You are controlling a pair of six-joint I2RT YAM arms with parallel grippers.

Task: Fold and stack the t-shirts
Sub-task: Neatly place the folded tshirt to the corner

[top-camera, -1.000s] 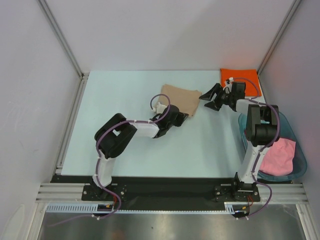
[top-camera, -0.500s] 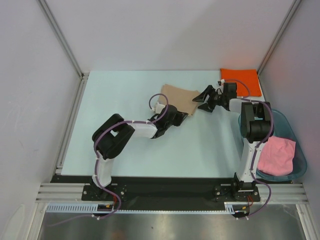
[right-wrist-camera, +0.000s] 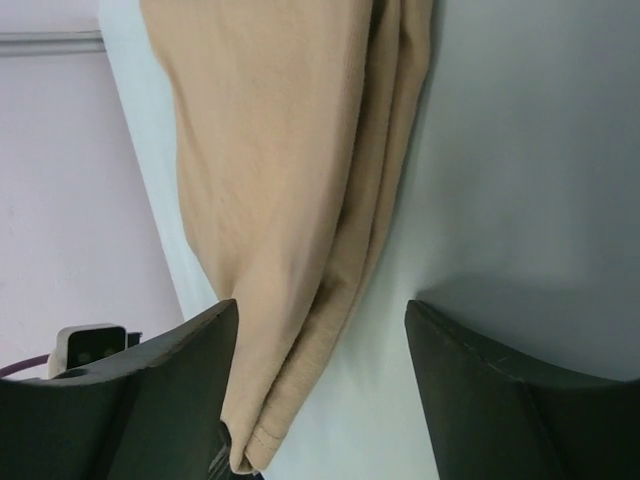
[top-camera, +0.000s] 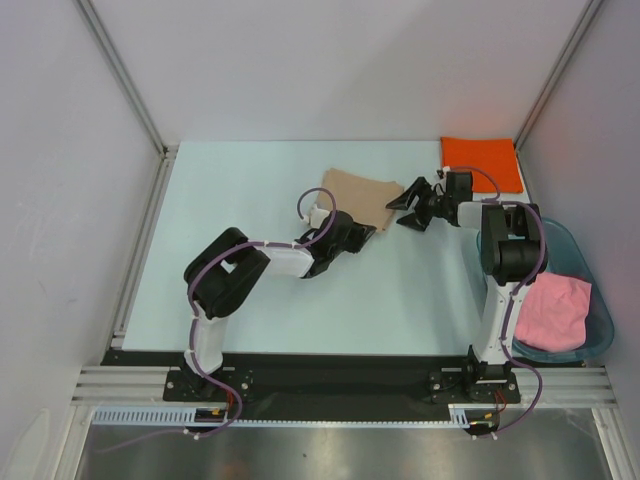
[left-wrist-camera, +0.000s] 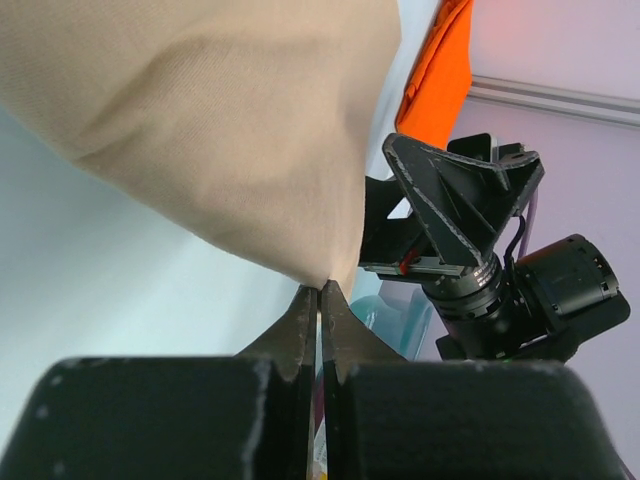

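While both arms are reaching out over the pale table (top-camera: pixel 260 280), the pink t-shirt (top-camera: pixel 556 310) is lying crumpled in the translucent teal tub (top-camera: pixel 603 335) at the near right. Further in, the left gripper (top-camera: pixel 366 231) is pinching the near right corner of the tan t-shirt (top-camera: pixel 358 194). Its wrist view is showing the jaws fully closed, with the cloth corner caught between the tips and the fabric draping away from them. Just beside that shirt's right edge, the right gripper (top-camera: pixel 407 207) is hovering with its jaws spread wide, facing the cloth and gripping nothing. Its own camera is showing the folded tan edge running between and beyond the two fingers; whether either finger is touching it, I cannot tell. At the far right corner, the orange t-shirt (top-camera: pixel 482 163) is lying folded flat, well apart from the tan one.
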